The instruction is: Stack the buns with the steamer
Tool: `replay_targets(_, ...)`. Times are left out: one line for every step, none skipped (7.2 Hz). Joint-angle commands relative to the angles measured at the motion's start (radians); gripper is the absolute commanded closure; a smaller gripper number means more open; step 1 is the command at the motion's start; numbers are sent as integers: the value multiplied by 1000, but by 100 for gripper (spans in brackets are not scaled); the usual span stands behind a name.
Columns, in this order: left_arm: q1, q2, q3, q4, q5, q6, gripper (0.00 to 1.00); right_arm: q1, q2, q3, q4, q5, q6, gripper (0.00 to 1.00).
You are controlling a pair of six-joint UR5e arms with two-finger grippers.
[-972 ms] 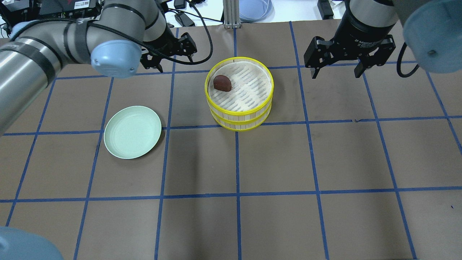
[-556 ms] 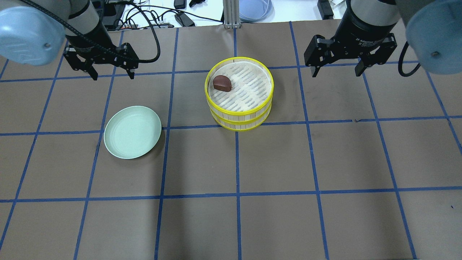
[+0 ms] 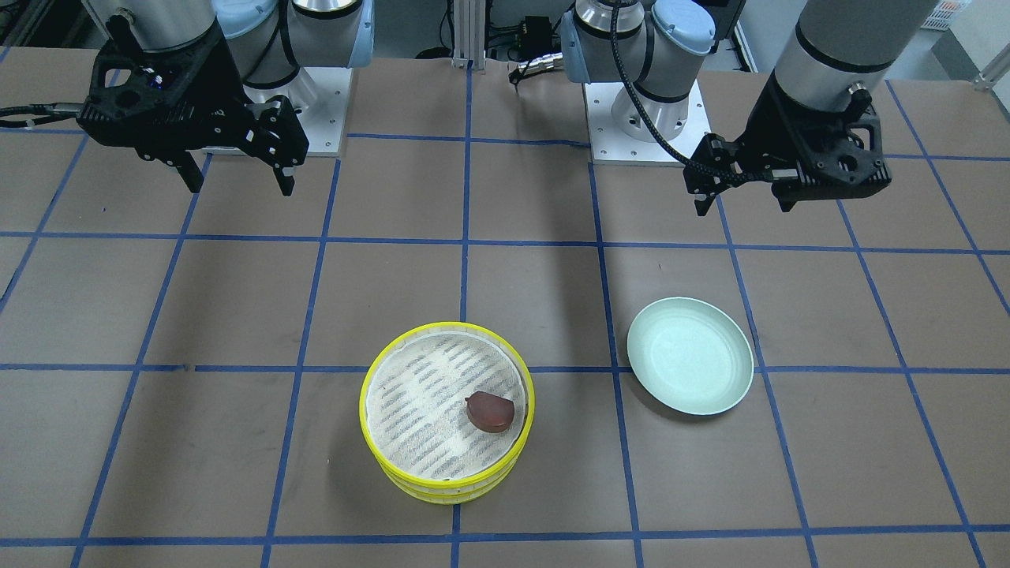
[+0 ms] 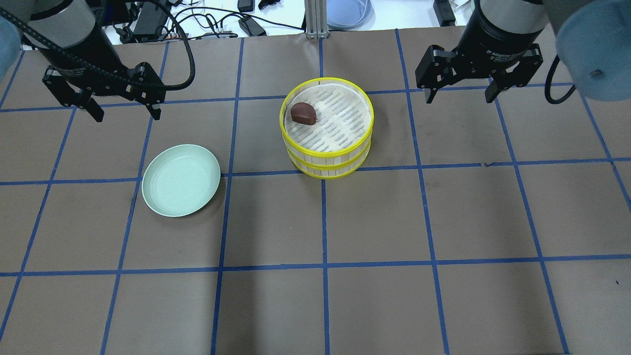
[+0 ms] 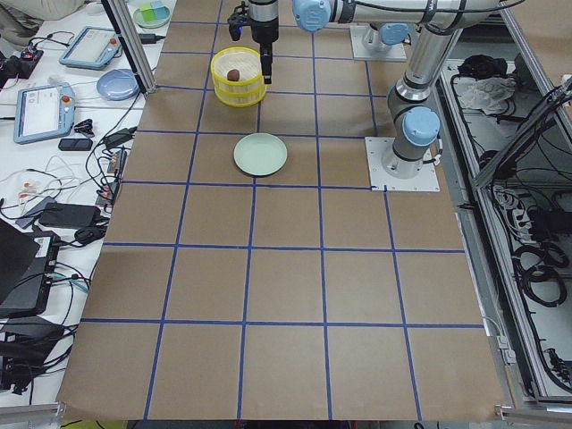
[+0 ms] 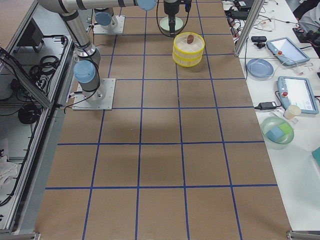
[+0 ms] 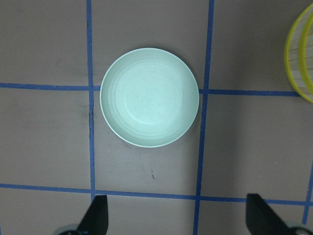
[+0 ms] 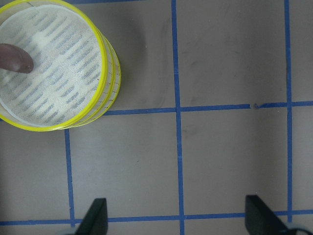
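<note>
Two yellow-rimmed steamer tiers stand stacked at the table's middle back; they also show in the front view. The dark reddish-brown bun lies on the top tier's mesh floor, near its rim. The cream-white bun is not in view. My left gripper is open and empty, raised above the table, far left of the steamer and behind the plate. My right gripper is open and empty, raised to the right of the steamer.
An empty mint-green plate lies left of the steamer, right under the left wrist camera. The brown table has a blue tape grid. Cables, tablets and dishes lie beyond the table's far edge.
My left arm has swung left, from close behind the steamer's left side to above the far left of the table. The right gripper has barely moved. Steamer, bun and plate are still.
</note>
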Motion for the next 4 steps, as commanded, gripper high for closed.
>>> replay_targets(9,6,-3,2,-45,-14,0,0,5,2,-6,0,-3,0)
replay_targets(6,3,-19,31,-47,-15,0,0,5,2,-6,-2,-3,0)
replay_targets(6,3,-26,37,-47,-15,0,1,7,2,-7,-3,-7,0)
replay_targets(6,6,-30,37,-47,-15,0,0,7,2,-9,-2,-7,0)
